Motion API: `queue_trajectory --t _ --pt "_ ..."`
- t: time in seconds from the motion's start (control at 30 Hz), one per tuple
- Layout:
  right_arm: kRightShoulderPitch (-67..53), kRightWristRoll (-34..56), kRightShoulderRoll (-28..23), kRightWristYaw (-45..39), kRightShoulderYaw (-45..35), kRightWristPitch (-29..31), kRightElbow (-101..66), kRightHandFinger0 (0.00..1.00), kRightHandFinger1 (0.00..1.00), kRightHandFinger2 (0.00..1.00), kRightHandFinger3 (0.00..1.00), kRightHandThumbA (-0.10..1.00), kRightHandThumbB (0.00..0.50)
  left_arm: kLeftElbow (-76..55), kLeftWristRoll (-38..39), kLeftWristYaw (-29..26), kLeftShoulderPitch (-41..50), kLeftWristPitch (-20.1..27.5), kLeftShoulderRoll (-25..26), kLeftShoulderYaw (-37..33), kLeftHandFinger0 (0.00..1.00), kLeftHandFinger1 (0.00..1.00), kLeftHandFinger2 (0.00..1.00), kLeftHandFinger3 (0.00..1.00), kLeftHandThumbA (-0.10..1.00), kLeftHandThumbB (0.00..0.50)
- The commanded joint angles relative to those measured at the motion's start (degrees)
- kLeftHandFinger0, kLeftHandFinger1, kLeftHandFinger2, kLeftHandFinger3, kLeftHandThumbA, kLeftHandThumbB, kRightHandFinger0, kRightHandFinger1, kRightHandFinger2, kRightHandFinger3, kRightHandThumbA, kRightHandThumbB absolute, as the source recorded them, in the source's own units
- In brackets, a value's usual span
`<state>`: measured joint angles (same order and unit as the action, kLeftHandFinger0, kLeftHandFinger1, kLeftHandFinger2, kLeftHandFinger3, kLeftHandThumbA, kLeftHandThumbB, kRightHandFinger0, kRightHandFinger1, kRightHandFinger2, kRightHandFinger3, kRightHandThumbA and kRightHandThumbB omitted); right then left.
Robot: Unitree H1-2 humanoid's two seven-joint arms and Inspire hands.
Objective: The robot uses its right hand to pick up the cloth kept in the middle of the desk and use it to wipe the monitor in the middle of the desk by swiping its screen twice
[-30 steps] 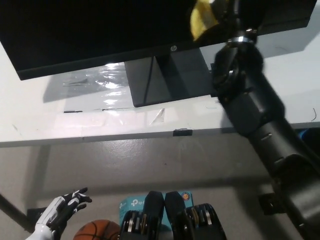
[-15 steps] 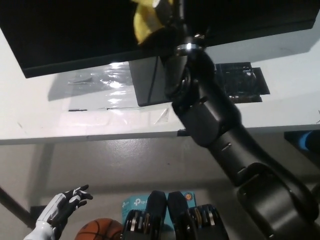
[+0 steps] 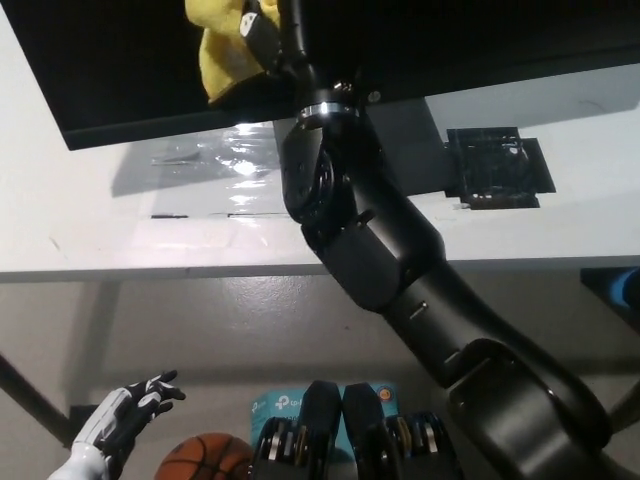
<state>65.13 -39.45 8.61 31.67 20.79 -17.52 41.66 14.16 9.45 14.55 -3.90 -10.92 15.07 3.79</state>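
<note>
Cloth (image 3: 222,55), yellow and bunched, is pressing against the dark screen of the monitor (image 3: 120,70) near the picture's top, left of the screen's middle. Right hand (image 3: 262,35) is gripping it, the cloth bulging out to the hand's left and below it, so more screen is lying open further left. Black arm is reaching up across the white desk (image 3: 120,230). Left hand (image 3: 125,420) is hanging low with fingers spread, holding nothing.

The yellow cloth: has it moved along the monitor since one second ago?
Yes. The yellow cloth, held in the right hand, went toward picture left across the monitor screen.
</note>
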Motion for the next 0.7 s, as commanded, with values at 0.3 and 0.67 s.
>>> queue_trajectory --t 0.3,0.67 --pt "-12.3 -2.2 -15.1 -9.6 1.2 1.0 -21.2 0.0 0.0 0.36 0.06 -0.1 0.093 -0.2 0.4 1.0 -0.1 2.1 0.9 0.4 0.97 0.87 0.93 1.0 0.61 0.104" --pt "-30.3 -0.7 -27.2 -13.1 -1.9 4.2 -37.4 0.0 0.0 0.27 0.0 -0.1 0.134 -0.2 0.1 0.8 0.3 1.9 1.3 0.5 0.99 0.89 0.92 1.0 0.61 0.134"
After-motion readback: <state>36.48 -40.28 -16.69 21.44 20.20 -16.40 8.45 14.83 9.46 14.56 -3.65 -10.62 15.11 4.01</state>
